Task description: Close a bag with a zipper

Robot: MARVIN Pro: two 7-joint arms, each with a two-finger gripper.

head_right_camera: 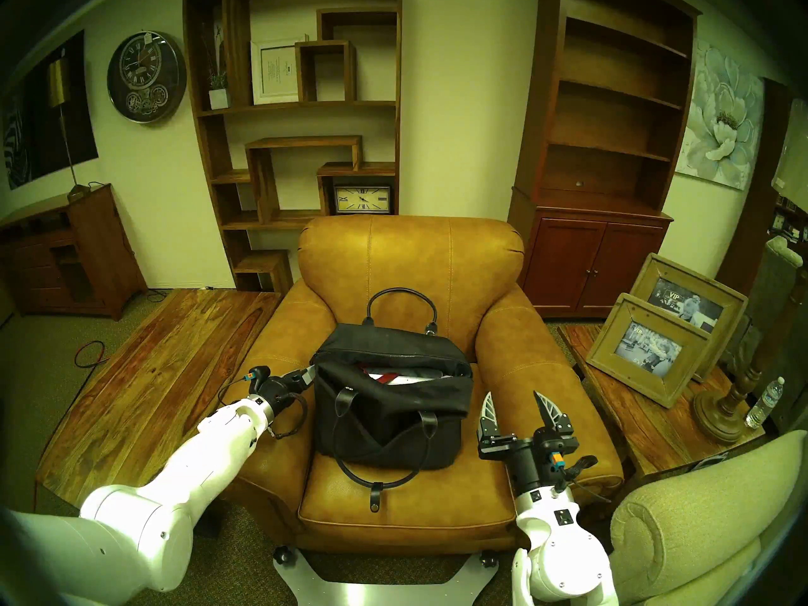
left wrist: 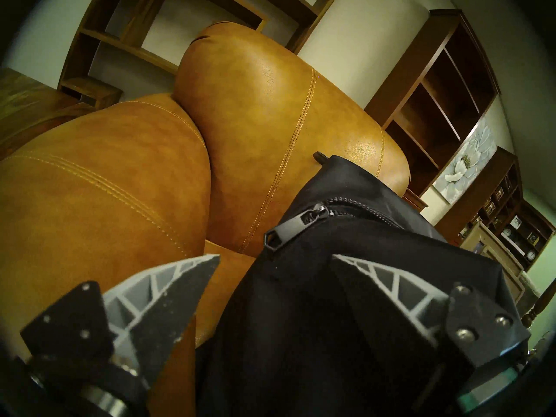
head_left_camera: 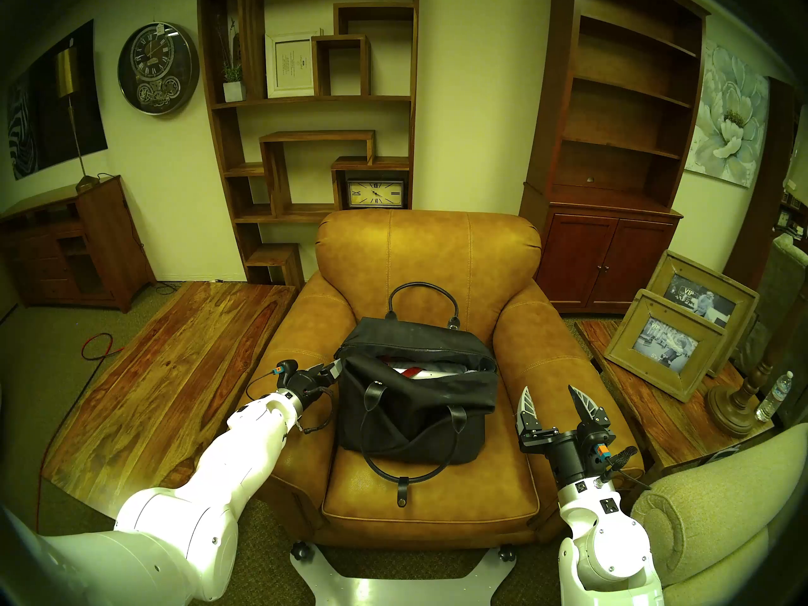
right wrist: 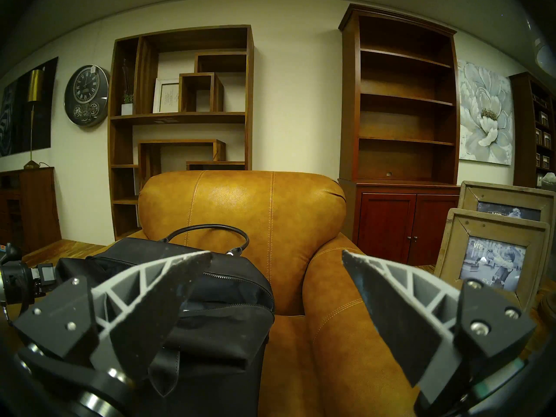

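Note:
The black fabric bag (head_left_camera: 415, 412) sits on the tan leather armchair's seat, one handle lying forward and one standing up at the back. Its zipper (head_left_camera: 419, 351) gapes open along the top, with red and white contents showing. My left gripper (head_left_camera: 339, 367) is open at the bag's left end. In the left wrist view, the gripper (left wrist: 275, 257) has its fingers either side of that end, just below the zipper pull (left wrist: 288, 231). My right gripper (head_left_camera: 548, 388) is open and empty, to the right of the bag, which shows in the right wrist view (right wrist: 222, 302).
The armchair's armrests (head_left_camera: 546, 329) flank the bag closely. A wooden table (head_left_camera: 175, 364) stands to the left. A side table on the right holds picture frames (head_left_camera: 664, 347), a lamp base and a water bottle (head_left_camera: 776, 395). A beige sofa arm (head_left_camera: 717, 513) is at the near right.

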